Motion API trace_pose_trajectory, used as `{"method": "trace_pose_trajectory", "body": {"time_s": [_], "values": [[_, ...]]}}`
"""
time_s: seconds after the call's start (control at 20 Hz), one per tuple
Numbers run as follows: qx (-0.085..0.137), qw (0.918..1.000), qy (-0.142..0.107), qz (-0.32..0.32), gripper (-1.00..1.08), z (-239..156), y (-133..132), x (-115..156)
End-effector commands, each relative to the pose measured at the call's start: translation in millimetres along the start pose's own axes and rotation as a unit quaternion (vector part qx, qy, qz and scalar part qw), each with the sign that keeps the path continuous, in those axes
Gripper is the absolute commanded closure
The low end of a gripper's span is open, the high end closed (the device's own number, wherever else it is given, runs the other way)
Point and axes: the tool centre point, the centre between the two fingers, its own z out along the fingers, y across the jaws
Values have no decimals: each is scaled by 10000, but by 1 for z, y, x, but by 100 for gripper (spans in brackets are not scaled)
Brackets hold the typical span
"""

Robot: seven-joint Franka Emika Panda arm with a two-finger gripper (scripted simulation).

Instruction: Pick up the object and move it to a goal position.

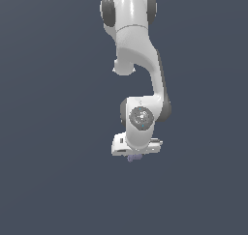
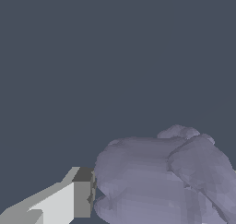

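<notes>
The object (image 1: 135,157) is a tiny lumpy pale lavender-grey blob that peeks out just under the white gripper (image 1: 135,153) in the exterior view. In the wrist view the object (image 2: 161,181) fills the lower right. One grey-tipped finger (image 2: 76,200) presses its pad against the blob's side. The other finger is hidden behind the blob. The gripper (image 2: 118,197) looks shut on the object. The arm hides most of the object in the exterior view. No goal marker is in view.
A plain dark blue-grey floor (image 1: 48,132) lies all around the arm. The white arm's links (image 1: 140,60) hang over the middle of the exterior view.
</notes>
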Motion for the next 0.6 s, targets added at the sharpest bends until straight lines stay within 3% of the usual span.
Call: {"method": "trace_pose_trajectory", "body": {"time_s": [0.0, 0.3, 0.55], "values": [[0, 10000, 1, 0, 108, 0, 0, 0], [0, 10000, 1, 0, 108, -1, -4, 0], [0, 10000, 1, 0, 108, -10, -29, -3]]}}
